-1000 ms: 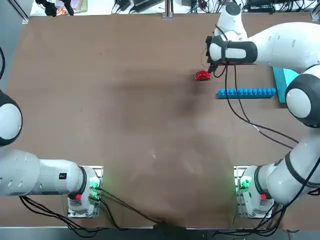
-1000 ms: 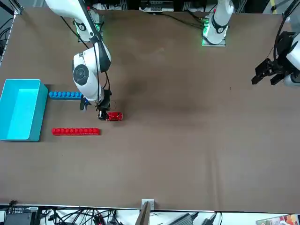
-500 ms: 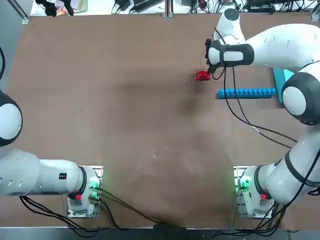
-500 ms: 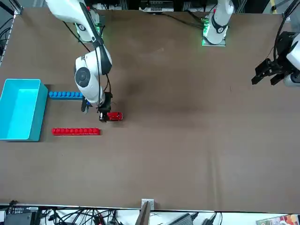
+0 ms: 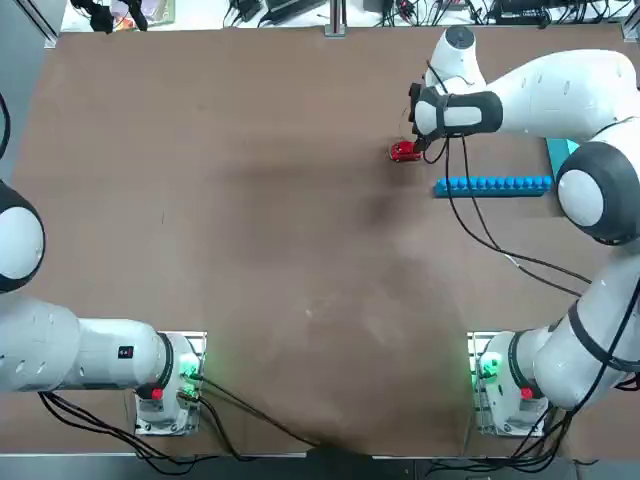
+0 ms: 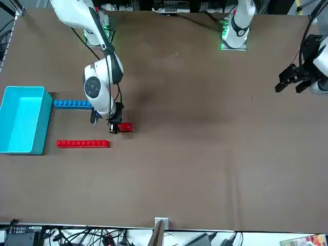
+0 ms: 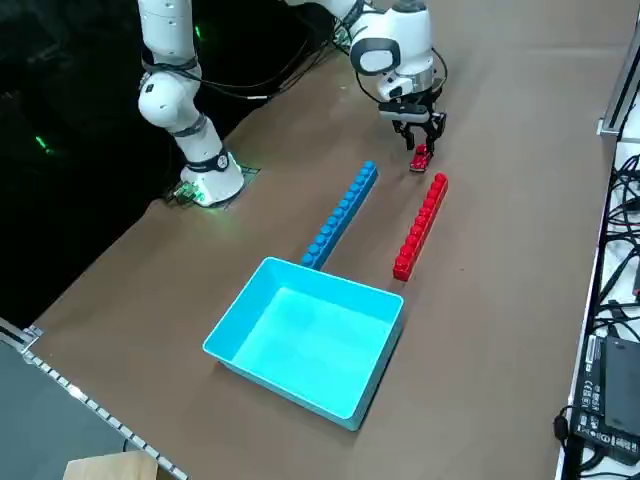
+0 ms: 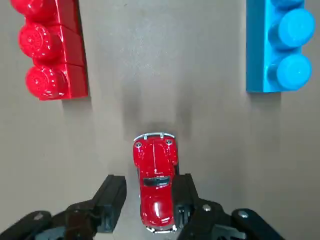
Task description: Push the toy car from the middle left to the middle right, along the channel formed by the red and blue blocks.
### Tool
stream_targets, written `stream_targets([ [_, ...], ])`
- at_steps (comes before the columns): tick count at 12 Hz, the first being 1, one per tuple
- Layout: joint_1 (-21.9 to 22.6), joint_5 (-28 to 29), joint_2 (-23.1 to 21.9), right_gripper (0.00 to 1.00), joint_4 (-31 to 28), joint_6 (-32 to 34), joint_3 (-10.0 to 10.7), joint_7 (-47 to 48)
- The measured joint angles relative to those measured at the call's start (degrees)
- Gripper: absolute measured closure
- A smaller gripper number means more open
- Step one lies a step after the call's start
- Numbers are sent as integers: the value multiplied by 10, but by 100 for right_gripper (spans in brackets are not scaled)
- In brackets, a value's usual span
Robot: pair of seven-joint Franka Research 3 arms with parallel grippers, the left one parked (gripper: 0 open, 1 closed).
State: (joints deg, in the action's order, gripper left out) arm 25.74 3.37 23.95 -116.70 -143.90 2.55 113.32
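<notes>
Right claw [image 8: 157,205] spread open, straddling the toy car [image 8: 156,185] at the channel [image 8: 165,60] mouth, short of the red bar [image 8: 50,47] and blue bar [image 8: 280,45]. Whole run left, I reckon.

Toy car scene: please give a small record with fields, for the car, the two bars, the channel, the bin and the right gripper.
toy car: red, on the table just outside the channel's open end, nose toward it
right gripper: open, low at the table, one finger on each side of the car's rear
red bar: parallel to the blue bar, apart from the car
blue bar: other wall of the channel
channel: bare tabletop, car not yet inside
bin: light blue, open, at the channel's far end
</notes>
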Motion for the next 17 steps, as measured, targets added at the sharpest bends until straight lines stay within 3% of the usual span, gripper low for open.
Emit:
stream_targets([
  [17,8,0,26,45,0,-21,0,12],
])
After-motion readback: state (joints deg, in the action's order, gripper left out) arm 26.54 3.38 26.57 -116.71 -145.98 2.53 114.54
